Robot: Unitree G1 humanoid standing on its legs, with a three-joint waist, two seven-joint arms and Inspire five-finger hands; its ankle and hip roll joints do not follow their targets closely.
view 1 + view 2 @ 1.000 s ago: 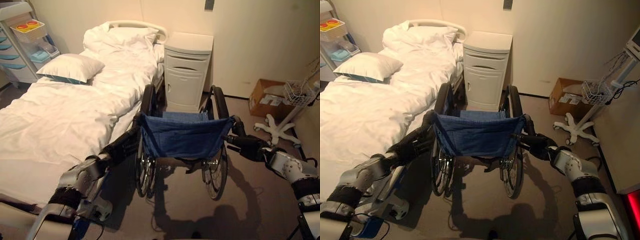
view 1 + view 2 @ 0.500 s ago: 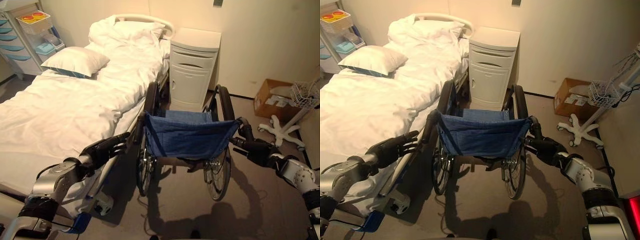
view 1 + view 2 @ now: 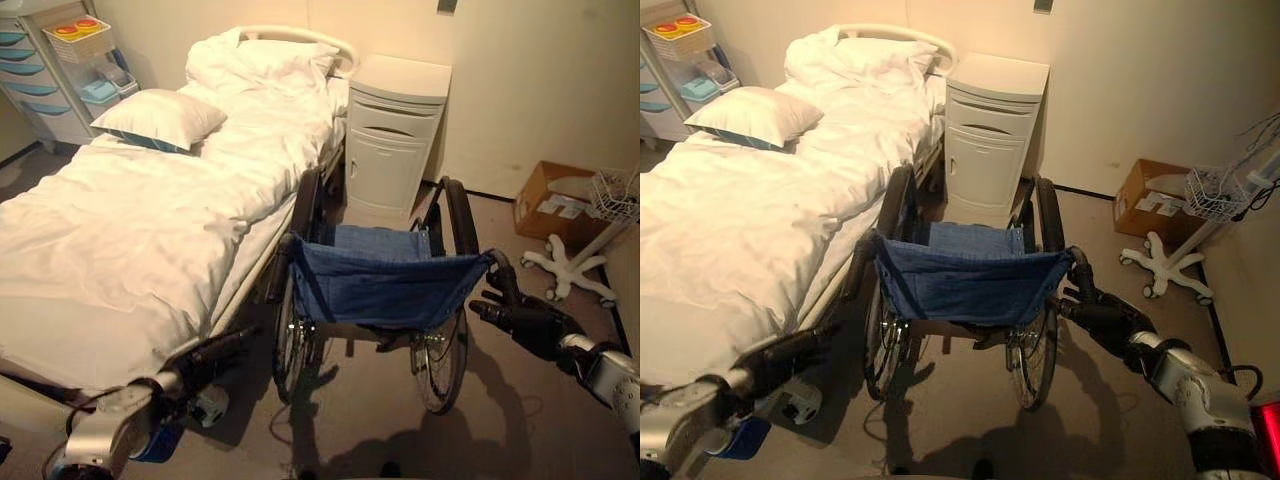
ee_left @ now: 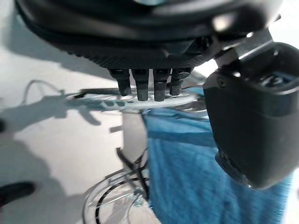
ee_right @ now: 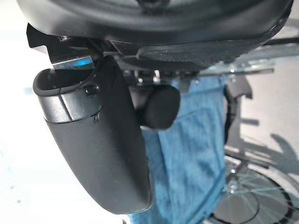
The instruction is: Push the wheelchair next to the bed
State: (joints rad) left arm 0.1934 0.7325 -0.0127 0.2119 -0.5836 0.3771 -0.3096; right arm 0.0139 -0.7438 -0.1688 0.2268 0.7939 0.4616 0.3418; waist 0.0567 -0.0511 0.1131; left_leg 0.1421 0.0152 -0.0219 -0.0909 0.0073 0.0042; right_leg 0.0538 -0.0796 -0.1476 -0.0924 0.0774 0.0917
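- Wheelchair parked alongside the bed, its left wheel close against the mattress edge and its front facing the white bedside cabinet; placed that way, seemingly, so a person could shift across from bed to seat.
- Blue sling back turned toward the robot, push handles at either end within reach of the arms.
- Right hand at the right push handle, fingers open beside the grip; not closed round it.
- Left hand hanging low beside the bed frame, apart from the left push handle, fingers straight and relaxed, holding nothing.
- Judged nearly or fully done: chair already next to the bed, little room left ahead before the cabinet.
- Cardboard box and wheeled stand base well off to the right, out of the chair's path.
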